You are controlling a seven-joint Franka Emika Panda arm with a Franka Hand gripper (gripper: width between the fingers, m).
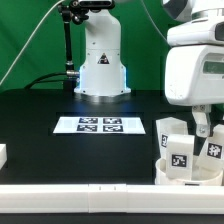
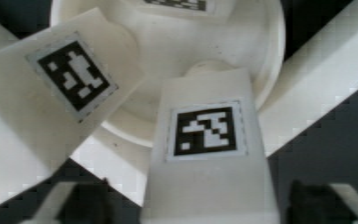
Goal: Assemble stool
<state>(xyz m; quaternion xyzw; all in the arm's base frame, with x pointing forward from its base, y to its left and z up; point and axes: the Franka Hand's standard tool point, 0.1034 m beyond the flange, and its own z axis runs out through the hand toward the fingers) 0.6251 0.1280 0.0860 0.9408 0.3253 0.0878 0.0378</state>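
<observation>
The white round seat (image 1: 172, 173) lies at the exterior view's right, with white block legs standing on it. My gripper (image 1: 205, 130) comes down from above onto the rightmost tagged leg (image 1: 213, 148). In the wrist view my gripper (image 2: 208, 205) has its dark fingers (image 2: 83, 200) apart on both sides of this leg (image 2: 208, 130), not yet shut on it. A second tagged leg (image 2: 69, 75) leans beside it over the seat's rim (image 2: 318, 40); it also shows in the exterior view (image 1: 180, 152). A third leg (image 1: 170, 128) stands behind.
The marker board (image 1: 99, 125) lies mid-table. The arm's white base (image 1: 100, 60) stands at the back. A long white rail (image 1: 80, 195) runs along the front edge. A small white part (image 1: 2, 155) sits at the exterior view's left edge.
</observation>
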